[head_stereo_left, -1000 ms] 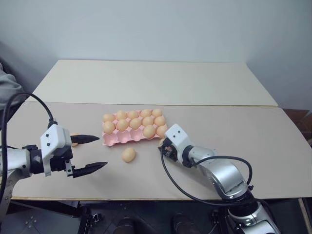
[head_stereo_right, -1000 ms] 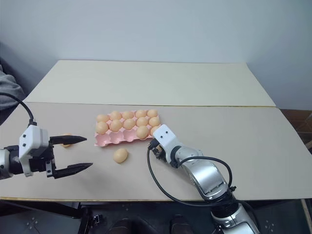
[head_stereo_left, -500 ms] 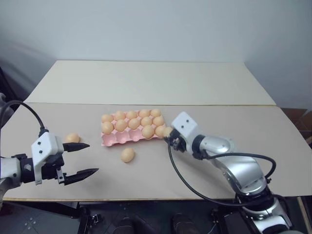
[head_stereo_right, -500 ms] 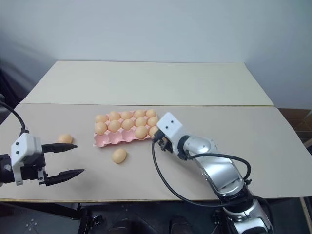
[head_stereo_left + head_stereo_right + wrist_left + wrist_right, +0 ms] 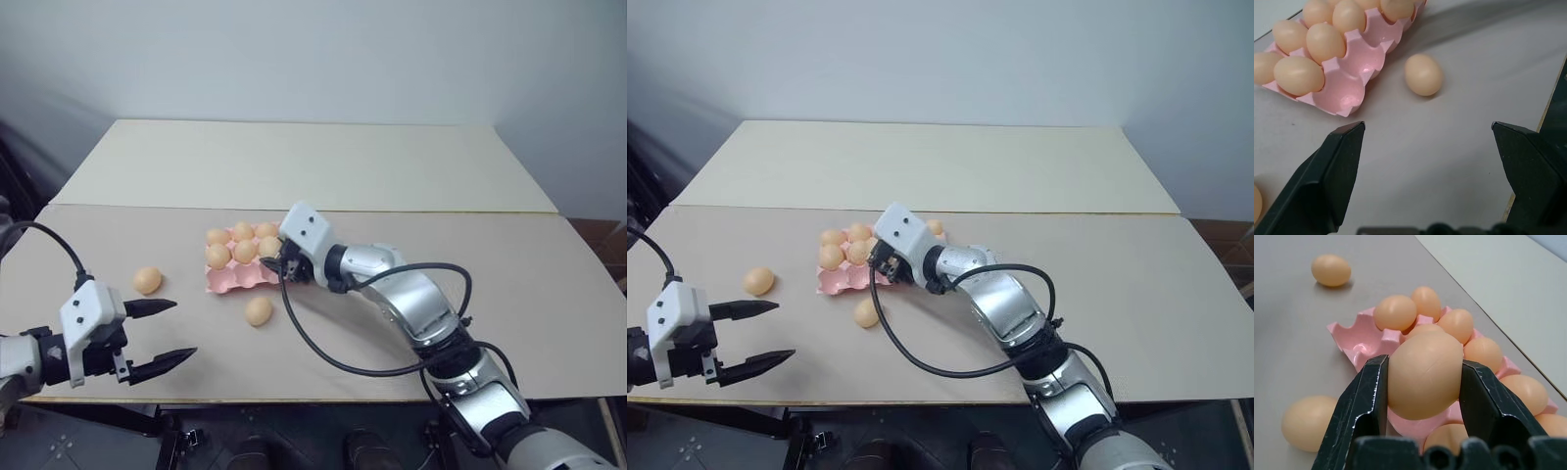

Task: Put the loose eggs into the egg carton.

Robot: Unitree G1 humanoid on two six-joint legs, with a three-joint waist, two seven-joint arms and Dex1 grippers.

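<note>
the right gripper (image 5: 1422,382) is clamped on one tan-orange egg (image 5: 1425,374), a black finger (image 5: 1364,401) pressed against each side of it. in the head views this gripper (image 5: 277,264) hangs over the near row of the egg carton (image 5: 227,281), with the arm reaching across the carton's right part and hiding the cups there. the pale pink carton lies near the middle of the table (image 5: 490,294); its back rows carry eggs, while the near cups at its left end stand empty (image 5: 1344,95).

the left gripper (image 5: 162,335) sits low over the near left part of the table, its two black fingers spread wide with nothing between them. it is well apart from the carton.

two loose eggs lie on the table. one egg (image 5: 259,310) rests just in front of the carton's near edge, not touching it. the other loose egg (image 5: 147,280) lies to the left of the carton, near the tip of the left gripper's farther finger (image 5: 152,307) but clear of it.
</note>
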